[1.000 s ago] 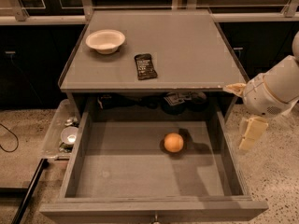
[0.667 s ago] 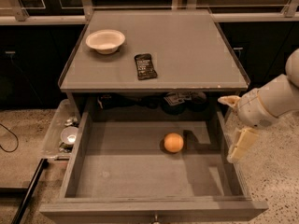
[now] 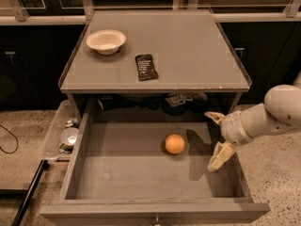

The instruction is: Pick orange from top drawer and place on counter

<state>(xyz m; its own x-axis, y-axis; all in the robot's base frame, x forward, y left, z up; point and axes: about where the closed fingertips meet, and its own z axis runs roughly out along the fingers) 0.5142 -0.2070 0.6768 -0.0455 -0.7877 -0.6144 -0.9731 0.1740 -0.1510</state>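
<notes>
Camera view, the only view on record.

**Change noted.** Against the two earlier pictures, the gripper (image 3: pixel 217 136) has travelled left and downward. It stood outside the right wall of the top drawer (image 3: pixel 77 166). It now sits over that wall's inner side and reaches into the drawer cavity. Nothing else has shifted, and the orange (image 3: pixel 175 144) lies in the same spot.

**Gripper.** The jaws stand spread apart with nothing between them. One finger is held high near the drawer's back right corner, the other low near the right wall. The gripper is to the right of the orange, near it but apart, with bare drawer floor between them.

**Task object.** The orange rests on the drawer floor, right of centre and towards the back, clear of every wall. It is round, so no long axis or facing direction can be read. In my judgement a grasp from any side would serve equally.

**Destination.** The surface (image 3: pixel 188 51) above the open drawer carries a white bowl (image 3: pixel 106 40) at back left and a dark packet (image 3: pixel 146 66) near the front middle. Its right half is bare.

**Assessment.** The approach is under way and no grasp is made yet. The lift and placement are still to come. The overhang of the surface above the drawer's back is a likely obstruction on the way up.
</notes>
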